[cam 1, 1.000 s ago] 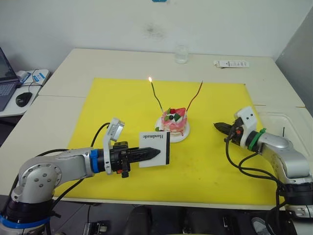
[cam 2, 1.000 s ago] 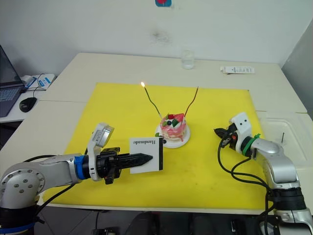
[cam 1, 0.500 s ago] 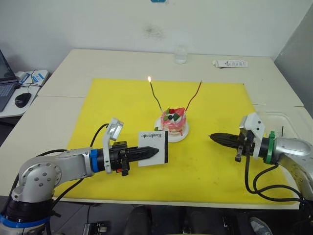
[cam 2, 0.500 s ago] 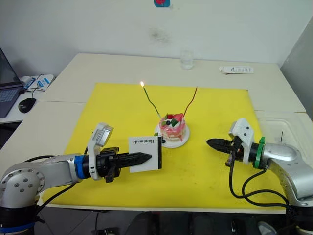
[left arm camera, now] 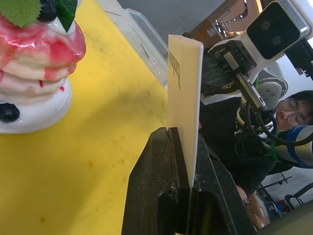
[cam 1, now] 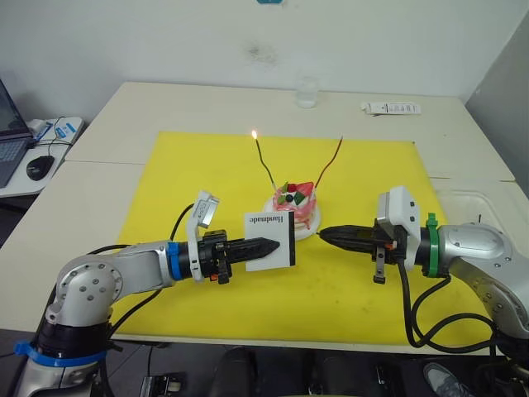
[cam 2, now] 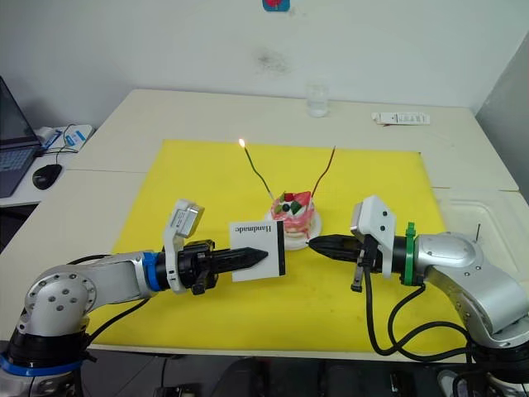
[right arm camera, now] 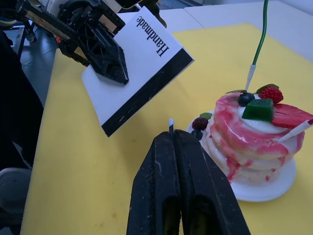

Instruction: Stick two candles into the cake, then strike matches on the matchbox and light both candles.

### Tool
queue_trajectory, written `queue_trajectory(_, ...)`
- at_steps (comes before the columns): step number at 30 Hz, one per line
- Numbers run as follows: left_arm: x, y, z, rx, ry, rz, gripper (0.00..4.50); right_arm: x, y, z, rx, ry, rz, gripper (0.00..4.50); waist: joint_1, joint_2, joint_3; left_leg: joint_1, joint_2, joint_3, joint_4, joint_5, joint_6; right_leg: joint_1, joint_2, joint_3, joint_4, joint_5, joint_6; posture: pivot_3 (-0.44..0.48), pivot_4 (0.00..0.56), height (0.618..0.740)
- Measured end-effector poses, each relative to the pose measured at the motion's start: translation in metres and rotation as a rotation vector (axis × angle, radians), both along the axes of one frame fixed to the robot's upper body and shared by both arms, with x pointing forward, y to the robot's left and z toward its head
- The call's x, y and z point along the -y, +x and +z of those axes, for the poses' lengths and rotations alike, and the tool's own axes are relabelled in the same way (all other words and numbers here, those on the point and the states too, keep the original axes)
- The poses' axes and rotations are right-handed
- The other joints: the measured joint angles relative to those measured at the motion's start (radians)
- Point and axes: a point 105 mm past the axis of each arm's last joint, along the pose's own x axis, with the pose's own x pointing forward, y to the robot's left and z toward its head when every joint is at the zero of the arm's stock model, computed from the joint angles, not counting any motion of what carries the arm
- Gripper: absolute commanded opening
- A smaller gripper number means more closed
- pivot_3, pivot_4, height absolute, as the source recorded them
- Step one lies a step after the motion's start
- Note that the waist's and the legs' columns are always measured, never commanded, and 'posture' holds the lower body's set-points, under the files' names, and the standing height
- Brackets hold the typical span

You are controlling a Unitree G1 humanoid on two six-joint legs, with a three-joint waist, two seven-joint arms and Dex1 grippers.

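Observation:
The pink-and-white cake (cam 1: 295,201) sits on its small white plate (cam 1: 307,234) at the middle of the yellow mat. Two candles stand in it. The green candle (cam 1: 264,163) carries a small flame; the dark red candle (cam 1: 331,161) shows no flame. My left gripper (cam 1: 277,245) is shut on the white matchbox (cam 1: 269,240), held upright just in front of the cake, black strip toward my right arm. My right gripper (right arm camera: 173,139) is shut on a match (right arm camera: 170,125), whose tip sticks out a short way from the jaws.
A yellow mat (cam 1: 198,165) covers the table's middle. A clear glass (cam 1: 307,91) and a white remote (cam 1: 390,107) lie at the far edge. A laptop and a mouse (cam 1: 37,167) sit at the far left. A clear tub (cam 1: 488,207) is at the right. A person (left arm camera: 288,112) shows behind my right arm.
My right gripper has swung left across the mat until its tip is close to the matchbox. My left gripper has carried the matchbox a little to the right, nearer the cake.

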Motion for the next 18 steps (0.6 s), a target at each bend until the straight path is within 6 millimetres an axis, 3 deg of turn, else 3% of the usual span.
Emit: queue_trajectory(18,0.002,0.001,-0.001,-0.003,-0.002,0.001,0.0,-0.02,0.004,0.004,0.072,0.028,0.057,0.07,0.0,0.0,0.0,0.0,0.0,0.0,0.0,0.001,-0.002,0.0,0.0,0.0,0.0,0.0,0.0,0.0,0.15,0.74)
